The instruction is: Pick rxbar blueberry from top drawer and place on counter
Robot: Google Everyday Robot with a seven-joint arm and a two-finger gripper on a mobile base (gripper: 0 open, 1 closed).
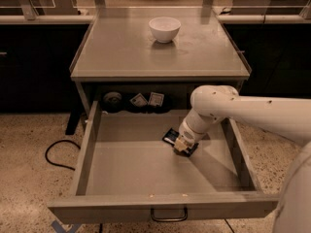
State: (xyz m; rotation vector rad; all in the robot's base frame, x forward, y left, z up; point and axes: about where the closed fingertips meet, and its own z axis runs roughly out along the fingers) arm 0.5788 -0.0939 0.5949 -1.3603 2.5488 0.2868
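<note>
The rxbar blueberry (pixel 170 135) is a dark navy bar with a white patch, seen inside the open top drawer (pixel 89 144), right of its middle. My gripper (pixel 183 147) reaches down from the white arm at the right and is shut on the bar's middle, holding it just above the drawer floor. The bar's left end sticks out toward the back left. The counter (pixel 116 47) is the grey tabletop above the drawer.
A white bowl (pixel 164 28) stands at the back middle of the counter. Small white-and-dark packets (pixel 147 100) and a round dark object (pixel 112 100) lie at the drawer's back. A black cable (pixel 53 154) lies on the floor at the left.
</note>
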